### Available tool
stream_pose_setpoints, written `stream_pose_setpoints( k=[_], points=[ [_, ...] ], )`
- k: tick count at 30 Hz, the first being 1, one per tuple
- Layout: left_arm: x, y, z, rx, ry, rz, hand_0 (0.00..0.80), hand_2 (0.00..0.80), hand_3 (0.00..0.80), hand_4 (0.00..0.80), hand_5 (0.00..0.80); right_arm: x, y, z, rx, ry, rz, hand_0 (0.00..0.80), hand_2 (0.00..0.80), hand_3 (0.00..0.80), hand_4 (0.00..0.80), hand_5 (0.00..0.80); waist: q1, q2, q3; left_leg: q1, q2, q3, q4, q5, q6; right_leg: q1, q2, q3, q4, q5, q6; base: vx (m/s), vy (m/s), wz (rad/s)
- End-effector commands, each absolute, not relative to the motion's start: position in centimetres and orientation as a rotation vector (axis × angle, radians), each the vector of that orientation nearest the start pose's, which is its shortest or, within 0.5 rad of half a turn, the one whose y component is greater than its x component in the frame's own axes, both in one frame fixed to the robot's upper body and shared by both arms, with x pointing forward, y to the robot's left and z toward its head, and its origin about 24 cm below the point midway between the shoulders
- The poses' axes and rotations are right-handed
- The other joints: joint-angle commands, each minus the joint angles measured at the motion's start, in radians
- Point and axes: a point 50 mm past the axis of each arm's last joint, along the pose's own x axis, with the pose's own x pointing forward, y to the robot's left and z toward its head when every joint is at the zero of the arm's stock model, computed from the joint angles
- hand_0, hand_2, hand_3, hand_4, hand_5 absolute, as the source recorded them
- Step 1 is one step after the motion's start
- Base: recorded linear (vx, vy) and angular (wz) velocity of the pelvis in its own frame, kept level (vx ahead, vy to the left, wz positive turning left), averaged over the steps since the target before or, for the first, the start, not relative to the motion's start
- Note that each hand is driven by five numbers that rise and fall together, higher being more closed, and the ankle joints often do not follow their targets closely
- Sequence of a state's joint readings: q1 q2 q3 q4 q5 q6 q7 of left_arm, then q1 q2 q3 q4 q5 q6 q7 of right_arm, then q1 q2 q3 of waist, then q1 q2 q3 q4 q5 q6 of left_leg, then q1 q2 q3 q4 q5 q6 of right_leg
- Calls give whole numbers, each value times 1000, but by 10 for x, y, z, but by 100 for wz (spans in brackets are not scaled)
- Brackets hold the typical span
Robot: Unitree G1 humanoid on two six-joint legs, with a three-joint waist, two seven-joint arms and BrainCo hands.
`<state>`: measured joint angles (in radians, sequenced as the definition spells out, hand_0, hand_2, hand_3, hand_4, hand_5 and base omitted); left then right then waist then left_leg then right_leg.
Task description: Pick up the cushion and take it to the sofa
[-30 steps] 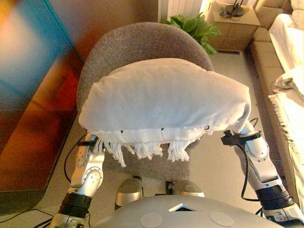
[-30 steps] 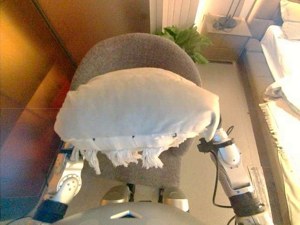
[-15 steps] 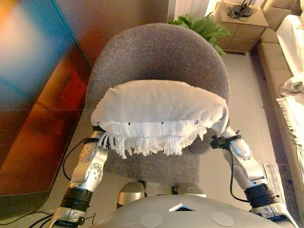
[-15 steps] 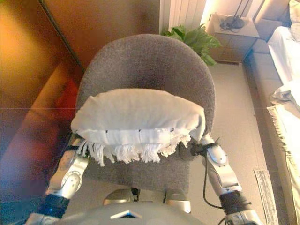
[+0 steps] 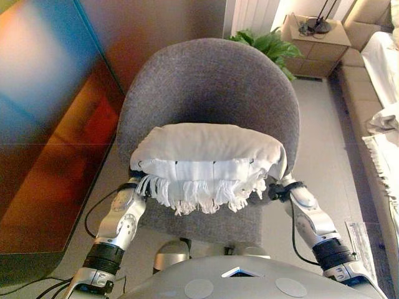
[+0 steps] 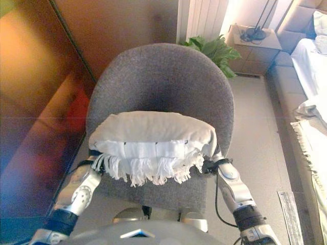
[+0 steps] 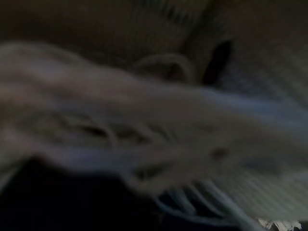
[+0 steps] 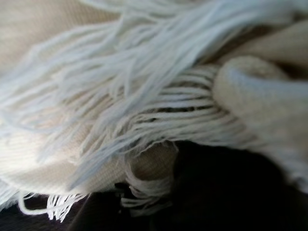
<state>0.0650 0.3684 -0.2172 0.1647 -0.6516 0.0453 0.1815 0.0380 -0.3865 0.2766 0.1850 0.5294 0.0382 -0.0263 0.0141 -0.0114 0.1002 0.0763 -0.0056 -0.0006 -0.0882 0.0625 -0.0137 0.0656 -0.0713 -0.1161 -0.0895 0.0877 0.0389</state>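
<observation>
A white cushion (image 5: 209, 152) with a fringed near edge is seen held up between the robot's two arms, over the seat of a grey upholstered chair (image 5: 209, 84). The cushion lies across the chair's near half, its fringe (image 5: 202, 194) hanging down toward the seat's near edge. Both arms are seen reaching in under the cushion's ends, the left from the near left, the right from the near right. The left hand and the right hand are hidden beneath the cushion, so whether their fingers are curled or straight cannot be told. In the wrist views, only fringe (image 8: 110, 86) and pale cloth (image 7: 144, 125) are shown close up, with no fingers made out.

Beyond the chair, at the far side, a green plant (image 5: 268, 43) is seen beside a small wooden cabinet (image 5: 315, 43). A bed (image 5: 380, 81) draped in white cloth is shown along the right edge, well apart from the cushion. A dark, glossy panel (image 5: 43, 124) stands on the left.
</observation>
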Motion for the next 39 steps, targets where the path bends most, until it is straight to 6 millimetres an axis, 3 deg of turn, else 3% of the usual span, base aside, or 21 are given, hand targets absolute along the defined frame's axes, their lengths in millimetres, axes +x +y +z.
stream_pose_setpoints(
  k=[1,10,11,12,14,23,25,26,27,28,29,30,34,39],
  points=[
    [271,147,8,-256,278,-57,800,800,800,800,800,262,-136,6,223,281,213,800,800,800,800,800,6,-13,-10,23,2,34,1,-70,19,35,-36,-26,2,-29,49,0,0,0],
    [297,119,-24,-182,559,26,800,800,800,800,800,302,-124,-11,230,527,128,800,800,800,800,800,-1,-5,-35,63,7,38,1,-78,7,74,-30,-26,2,-37,50,61,-1,0],
    [300,117,-26,-175,576,46,737,737,737,737,737,305,-125,-14,226,558,123,800,800,800,800,800,-1,-3,-43,68,8,39,1,-79,6,79,-30,-27,2,-39,50,112,2,0],
    [303,117,-27,-154,584,61,731,731,731,731,731,308,-127,-17,224,584,112,800,800,800,800,800,0,-2,-50,72,9,40,1,-80,4,83,-29,-29,2,-40,51,118,-3,0],
    [308,116,-27,-131,604,89,800,800,800,800,800,312,-133,-22,216,637,103,800,800,800,800,800,1,-1,-61,79,11,43,1,-82,1,89,-29,-31,2,-42,51,98,-3,-1],
    [329,120,-13,-69,594,120,800,800,800,800,800,330,-160,-17,197,670,17,800,800,800,800,800,-1,5,-72,98,13,39,1,-82,-9,108,-20,-28,2,-48,46,83,5,0],
    [336,124,-8,-53,603,118,618,618,618,618,618,338,-160,-10,204,677,37,800,800,800,800,800,-2,7,-66,93,12,34,1,-80,-12,103,-18,-24,2,-47,45,18,4,0],
    [338,125,-6,-51,603,121,198,198,198,198,198,340,-161,-7,203,676,38,800,800,800,800,800,-3,7,-63,91,12,33,1,-79,-13,101,-18,-24,2,-47,44,0,0,0],
    [345,132,-1,-24,603,134,0,0,0,0,0,348,-166,2,192,670,16,800,800,800,800,800,-3,7,-56,86,11,30,1,-76,-15,96,-17,-22,2,-44,45,0,0,0],
    [349,134,3,-6,593,141,0,0,0,0,0,353,-170,8,192,662,4,800,800,800,800,800,-4,8,-52,83,11,28,1,-75,-17,93,-17,-19,2,-42,46,0,0,0],
    [354,136,8,-1,577,148,0,0,0,0,0,359,-174,16,191,630,-3,464,464,464,464,464,-5,8,-48,80,11,26,1,-73,-20,90,-17,-18,2,-40,47,0,0,0],
    [361,142,18,9,548,158,0,0,0,0,0,366,-179,27,184,582,-14,0,0,0,0,0,-5,8,-43,73,10,24,1,-71,-21,83,-16,-15,2,-38,48,0,0,0],
    [382,155,55,15,375,182,0,0,0,0,0,388,-195,73,80,361,-43,0,0,0,0,0,-9,15,-26,51,11,20,1,-71,-26,64,-18,-10,2,-41,50,-30,18,0],
    [389,185,94,12,170,239,0,0,0,0,0,390,-227,117,47,141,-174,0,0,0,0,0,-13,12,-19,59,15,24,1,-82,-28,74,-20,-20,2,-52,53,15,0,0]
  ],
)
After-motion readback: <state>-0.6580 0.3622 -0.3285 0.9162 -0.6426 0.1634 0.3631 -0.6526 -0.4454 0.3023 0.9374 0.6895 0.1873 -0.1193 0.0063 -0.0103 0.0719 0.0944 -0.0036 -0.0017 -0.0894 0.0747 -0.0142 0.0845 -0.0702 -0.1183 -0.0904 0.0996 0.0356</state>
